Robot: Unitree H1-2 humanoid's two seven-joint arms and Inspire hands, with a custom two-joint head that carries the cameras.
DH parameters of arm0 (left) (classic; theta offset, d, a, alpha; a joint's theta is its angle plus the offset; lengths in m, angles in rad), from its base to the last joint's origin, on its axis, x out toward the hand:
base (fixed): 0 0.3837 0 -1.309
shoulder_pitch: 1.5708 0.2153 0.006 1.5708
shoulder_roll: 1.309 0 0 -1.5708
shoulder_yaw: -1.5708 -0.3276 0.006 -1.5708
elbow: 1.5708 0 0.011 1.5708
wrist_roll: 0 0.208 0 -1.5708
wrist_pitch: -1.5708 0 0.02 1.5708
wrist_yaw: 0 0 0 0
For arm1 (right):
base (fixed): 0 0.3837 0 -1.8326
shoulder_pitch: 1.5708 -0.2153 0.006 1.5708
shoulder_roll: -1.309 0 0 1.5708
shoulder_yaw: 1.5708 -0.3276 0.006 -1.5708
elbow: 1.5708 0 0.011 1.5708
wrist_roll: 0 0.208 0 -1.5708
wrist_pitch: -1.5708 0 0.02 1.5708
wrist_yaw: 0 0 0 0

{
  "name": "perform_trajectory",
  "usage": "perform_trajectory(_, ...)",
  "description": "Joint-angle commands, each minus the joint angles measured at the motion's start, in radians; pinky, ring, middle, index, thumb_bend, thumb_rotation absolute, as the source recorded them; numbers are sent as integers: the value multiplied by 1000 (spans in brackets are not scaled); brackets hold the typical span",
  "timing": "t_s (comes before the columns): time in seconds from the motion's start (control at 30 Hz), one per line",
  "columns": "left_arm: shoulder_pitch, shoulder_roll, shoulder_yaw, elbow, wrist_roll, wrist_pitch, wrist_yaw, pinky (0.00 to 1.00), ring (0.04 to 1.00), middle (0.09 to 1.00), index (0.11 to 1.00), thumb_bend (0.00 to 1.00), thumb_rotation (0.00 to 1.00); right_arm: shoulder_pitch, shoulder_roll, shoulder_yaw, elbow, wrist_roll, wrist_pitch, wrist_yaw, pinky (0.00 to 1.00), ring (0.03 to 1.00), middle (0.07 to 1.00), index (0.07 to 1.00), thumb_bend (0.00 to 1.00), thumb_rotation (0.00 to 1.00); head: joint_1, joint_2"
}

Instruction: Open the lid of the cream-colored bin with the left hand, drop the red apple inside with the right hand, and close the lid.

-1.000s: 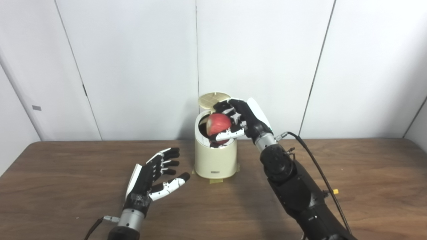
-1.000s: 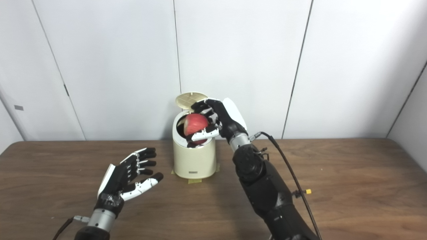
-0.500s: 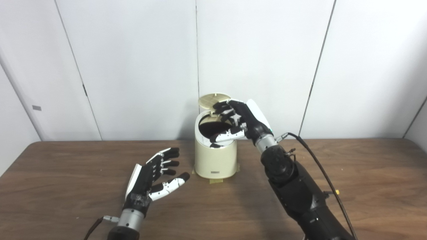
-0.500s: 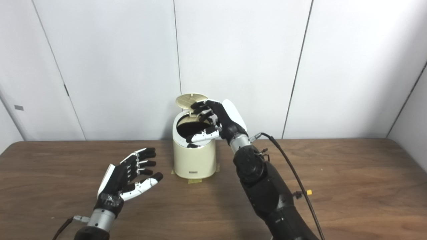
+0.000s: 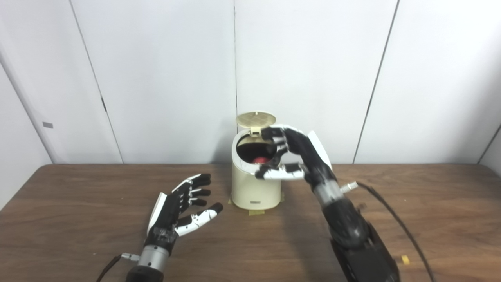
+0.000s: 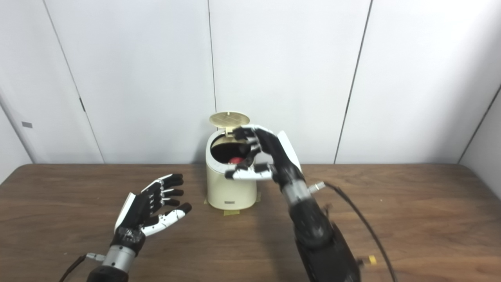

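Since the lid is what the coming move turns on, each line is set around it.

Lid position: the lid (image 5: 256, 118) is seen raised at the back rim of the cream-colored bin (image 5: 254, 188), tilted up and back, hinged on the far side from the robot.

Apple: the red apple (image 5: 258, 160) is glimpsed as a small red patch low inside the dark mouth of the bin; the drop is judged done.

Right hand: the right hand (image 5: 291, 156) is held empty, fingers spread and loosely curled, above and just beside the right rim of the bin, with the thumb laid across the front of the rim; whether it touches is not to be made out.

Left hand: the left hand (image 5: 182, 209) is held wide and empty, palm facing inward, low over the table (image 5: 78, 219), left of the bin and nearer the robot.

Deciding relation: the lid lies up, back and to the right of the left hand, well apart from it; the right hand is much nearer, just in front of and below the lid's edge. Closing is judged to call for a push forward and down.

Hidden: most of the apple is swallowed by the bin's shadow. The right forearm is blurred. The hinge is partly masked by the right hand's fingers.
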Motion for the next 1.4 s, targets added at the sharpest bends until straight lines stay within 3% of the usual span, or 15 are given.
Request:
perform_trajectory(0.0, -36, 10, 4, -35, -7, -19, 0, 663, 741, 806, 804, 711, 229, 4, -14, -40, -67, 74, -54, 16, 392, 511, 646, 649, 758, 74, 2, -1)
perform_trajectory(0.23, -31, 15, 9, -30, -33, -35, -7, 665, 744, 800, 803, 703, 191, 165, -35, -97, -115, 187, -131, 61, 385, 485, 614, 649, 735, 126, 10, -1)
perform_trajectory(0.47, -29, 21, 14, -39, -34, -61, 5, 662, 756, 800, 807, 718, 199, 226, -24, -111, -146, 230, -133, 74, 451, 558, 679, 687, 748, 136, 14, 2)
perform_trajectory(0.63, -78, 33, 15, -47, -24, -55, 3, 691, 794, 825, 846, 751, 255, 236, -18, -121, -156, 230, -126, 70, 455, 567, 697, 692, 758, 157, 11, 1)
perform_trajectory(0.83, -227, 69, -3, -25, 0, -26, -22, 729, 890, 903, 922, 800, 278, 229, -15, -133, -149, 229, -134, 66, 451, 558, 699, 691, 772, 164, 11, -5)
perform_trajectory(0.97, -337, 98, -25, 11, 25, 0, -53, 709, 866, 899, 976, 817, 281, 225, -12, -137, -148, 229, -128, 65, 446, 554, 691, 687, 773, 153, 15, -8)
perform_trajectory(1.07, -417, 112, -38, 42, 35, 34, -72, 718, 871, 902, 967, 811, 228, 223, -12, -136, -145, 218, -126, 62, 448, 558, 689, 684, 769, 159, 15, -9)
perform_trajectory(1.37, -611, 160, -132, 192, 194, 38, -96, 829, 952, 958, 884, 838, 285, 224, -3, -131, -153, 204, -114, 55, 442, 558, 684, 674, 790, 181, 7, -10)
